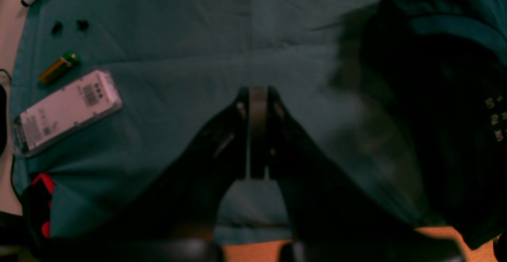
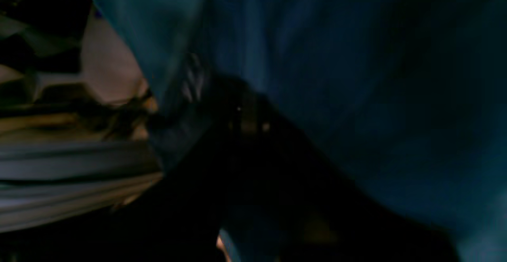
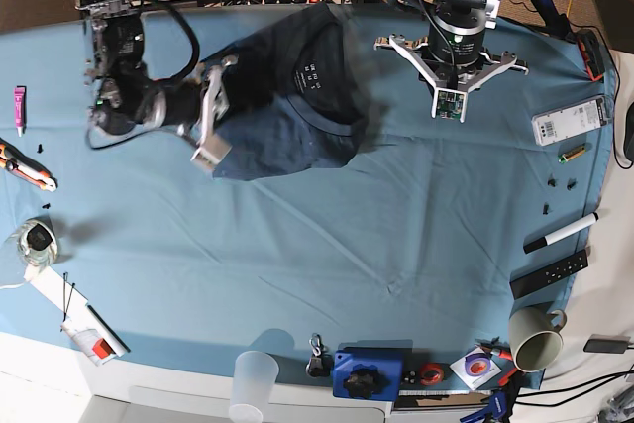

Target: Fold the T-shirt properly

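**Navy shirt bunched at the far edge of the table**

The T-shirt (image 3: 297, 106), a dark navy cotton garment, lay crumpled near the far edge of the table, between the two arms in the base view. Its ribbed round collar with small white print inside the neck faced roughly the table's middle, and the bundle's long axis ran across the table from one arm toward the other; the cloth was soft, rumpled and blurred at its rim. It rested on a lighter blue tablecloth (image 3: 327, 235), creased in faint lines.

The right gripper (image 3: 210, 116) lay sideways at the shirt's edge, fingers clenched; its own camera showed mostly dark, blurred fabric, so whether it pinched cloth could not be told. The left gripper (image 1: 257, 99) hung just beside the shirt over bare tablecloth, fingers drawn together on nothing.

Well apart, toward the left arm's side, lay a clear plastic case (image 1: 65, 111), a green-tipped battery (image 1: 59, 67) and a white marker (image 3: 562, 232). At the near edge stood a translucent cup (image 3: 255, 376), a beige mug (image 3: 535, 342) and a blue box with a black knob (image 3: 369, 373).
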Available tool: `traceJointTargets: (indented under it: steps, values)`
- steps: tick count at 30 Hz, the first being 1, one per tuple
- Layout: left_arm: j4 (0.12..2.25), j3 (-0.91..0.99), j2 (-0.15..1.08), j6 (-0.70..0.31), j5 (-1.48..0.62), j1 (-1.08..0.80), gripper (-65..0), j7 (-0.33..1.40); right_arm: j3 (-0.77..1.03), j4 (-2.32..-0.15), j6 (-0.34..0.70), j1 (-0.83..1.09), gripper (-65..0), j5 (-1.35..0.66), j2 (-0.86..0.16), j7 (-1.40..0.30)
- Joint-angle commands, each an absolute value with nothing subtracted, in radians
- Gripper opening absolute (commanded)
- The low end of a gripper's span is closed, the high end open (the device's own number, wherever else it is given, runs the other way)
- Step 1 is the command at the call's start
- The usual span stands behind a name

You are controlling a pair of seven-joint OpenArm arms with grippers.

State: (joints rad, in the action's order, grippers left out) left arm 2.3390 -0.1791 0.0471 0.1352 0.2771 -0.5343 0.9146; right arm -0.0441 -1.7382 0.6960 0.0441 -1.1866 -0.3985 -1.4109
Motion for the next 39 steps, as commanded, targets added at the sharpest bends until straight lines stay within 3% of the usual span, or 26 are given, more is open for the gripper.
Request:
traceJointTargets:
  steps: [1, 8, 11, 19, 26, 39]
  values:
    - [2.356, -0.18, 0.045, 0.138, 0.285, -0.535, -65.0, 0.892, -0.017, -1.781, 0.698, 0.031, -65.0, -1.211, -0.41, -1.396]
    - [2.356, -0.18, 0.046, 0.134, 0.289, -0.535, -65.0, 0.893, 0.088, -1.847, 0.698, 0.031, -65.0, -1.112, -0.411, -1.396]
    - [2.356, -0.18, 0.046, 0.134, 0.315, -0.535, -62.1, 0.889, 0.128, -1.847, 0.698, 0.033, -65.0, -1.105, -0.41, -1.396]
    - [2.356, -0.18, 0.102, 0.138, 0.368, -0.536, -65.0, 0.884, 0.319, -1.849, 0.698, 0.056, -65.0, -1.106, -0.41, -1.396]
    - [2.356, -0.132, 0.122, 0.138, 0.406, -0.567, -65.0, 0.919, 0.448, -1.921, 0.698, 0.203, -65.0, -1.102, -0.41, -1.396]
    - [2.356, 0.136, 0.122, 0.077, 0.12, -0.768, -65.0, 1.025, 0.473, -2.071, 0.698, 0.55, -65.0, -1.064, -0.406, -1.396]
